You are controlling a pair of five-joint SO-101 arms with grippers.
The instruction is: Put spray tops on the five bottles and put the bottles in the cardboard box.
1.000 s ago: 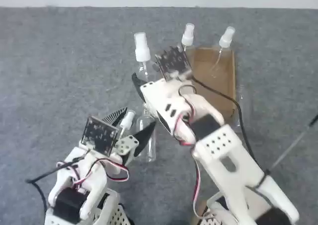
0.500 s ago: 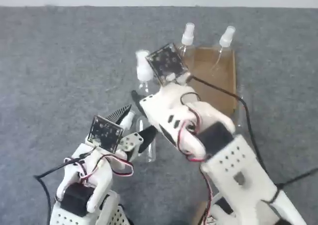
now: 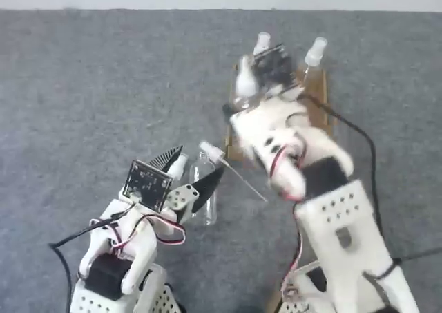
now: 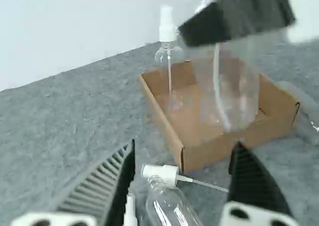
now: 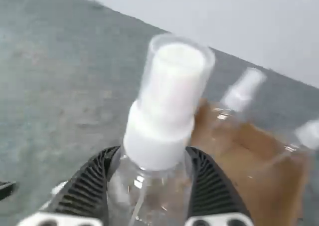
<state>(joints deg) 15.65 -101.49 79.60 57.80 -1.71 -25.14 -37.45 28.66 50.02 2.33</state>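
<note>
Brown cardboard box point(image 3: 322, 92) is mostly buried under the white right arm point(image 3: 331, 209) in the high view! Just its far right rim and a near left corner poke out. The clear plastic bottle with white spray top point(image 5: 168, 104), clamped in the right tool point(image 5: 152, 161), is smeared with blur, and its body runs off the edge of the right wrist view. Beyond it, two more clear spray-topped bottles point(image 5: 244, 94) in the box are hazy, with no detail to read. Over on the left wrist view, the left tool point(image 4: 184, 151) loses the roots of its black fingers off the edge, and the clear bottle lying on the bench point(image 4: 167, 208) is cut off there too.
</note>
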